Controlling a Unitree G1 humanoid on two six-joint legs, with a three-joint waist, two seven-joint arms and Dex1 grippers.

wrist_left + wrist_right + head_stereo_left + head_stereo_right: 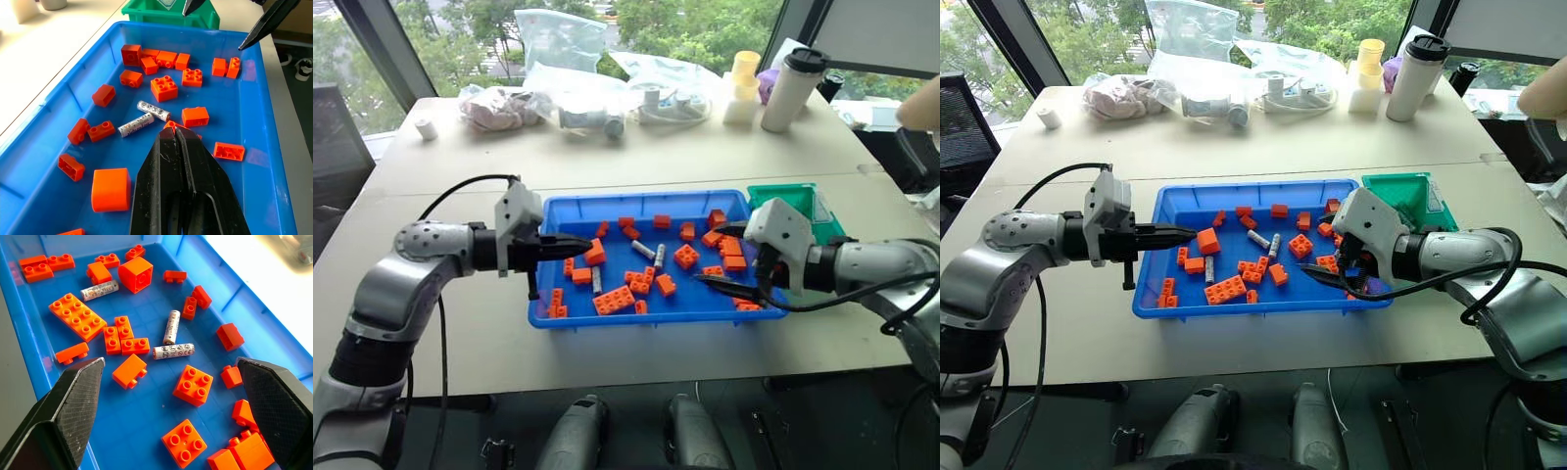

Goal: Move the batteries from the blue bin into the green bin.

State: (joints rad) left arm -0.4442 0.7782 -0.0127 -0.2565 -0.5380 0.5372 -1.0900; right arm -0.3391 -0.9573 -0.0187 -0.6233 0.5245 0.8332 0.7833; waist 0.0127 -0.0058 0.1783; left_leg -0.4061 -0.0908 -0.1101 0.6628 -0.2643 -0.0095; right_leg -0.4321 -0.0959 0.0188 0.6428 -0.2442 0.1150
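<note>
Your right gripper (pixel 171 396) hangs wide open and empty over the batteries (pixel 173 351) among bricks (pixel 194 384) in the blue bin (pixel 607 313), ready to pick; left gripper (pixel 178 147) closed, empty, parked aside.

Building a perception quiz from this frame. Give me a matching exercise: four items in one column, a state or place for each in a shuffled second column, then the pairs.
1. left gripper
2. right gripper
3. small teal-green plastic bin
4. silver-grey cylindrical batteries

A. lying among orange toy bricks in the wide blue plastic tray
B. black fingers pressed together
C. black fingers spread wide, nothing between them
D. beside the tray's end nearest the right arm

Pairs: 1-B, 2-C, 3-D, 4-A
</note>
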